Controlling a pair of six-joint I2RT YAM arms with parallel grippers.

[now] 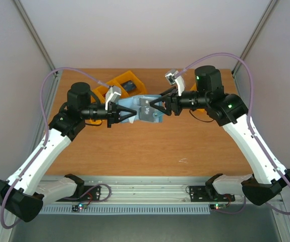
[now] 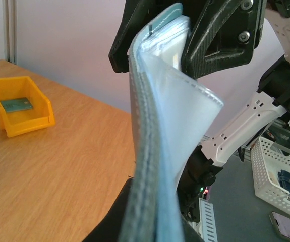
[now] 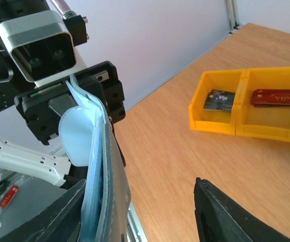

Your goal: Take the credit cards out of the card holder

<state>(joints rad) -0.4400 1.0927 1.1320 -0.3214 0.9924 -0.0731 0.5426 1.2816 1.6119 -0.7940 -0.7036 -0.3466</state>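
The blue-teal card holder (image 1: 134, 107) hangs in the air between both arms, above the table. My left gripper (image 1: 127, 113) is shut on its left end; in the left wrist view the card holder (image 2: 152, 151) rises edge-on from between my fingers. My right gripper (image 1: 157, 107) is open, its fingers either side of the holder's right end. In the right wrist view the card holder (image 3: 94, 166) lies against my left finger (image 3: 54, 217), far from the right finger (image 3: 230, 217). A dark grey card (image 1: 146, 108) shows on the holder, also in the right wrist view (image 3: 118, 191).
Orange bins (image 1: 127, 84) stand at the back of the table (image 1: 150, 151). The right wrist view shows one bin (image 3: 213, 118) with a dark card (image 3: 219, 99) and one with a red card (image 3: 272, 97). The left wrist view shows a bin (image 2: 18, 108) holding a teal card (image 2: 16, 105).
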